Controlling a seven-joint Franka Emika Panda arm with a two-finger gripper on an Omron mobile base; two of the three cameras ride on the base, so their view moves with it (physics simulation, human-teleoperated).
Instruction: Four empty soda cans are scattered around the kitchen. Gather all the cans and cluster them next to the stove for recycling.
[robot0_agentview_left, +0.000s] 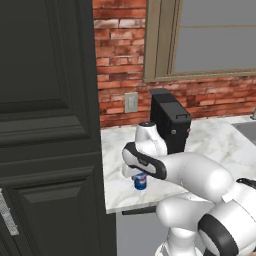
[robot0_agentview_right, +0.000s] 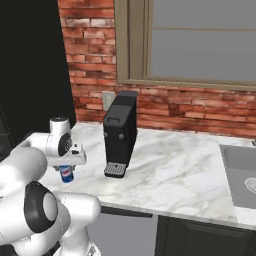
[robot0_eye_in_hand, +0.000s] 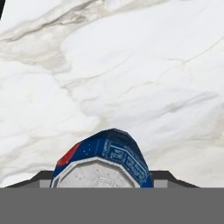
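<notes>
Item: small blue cylindrical soda can with red-white label and silver top, upright on the white marble desk, near its front left edge. Fingers closed against its two sides, hand directly above. Farther back, right: tall black box-shaped coffee machine. Beyond: red brick wall.

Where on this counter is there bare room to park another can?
Widest bare patch: the marble counter between the black machine and the sink. A narrower strip lies left of the machine along the brick wall. The left front corner is crowded: the claw sits over the blue can there.
</notes>
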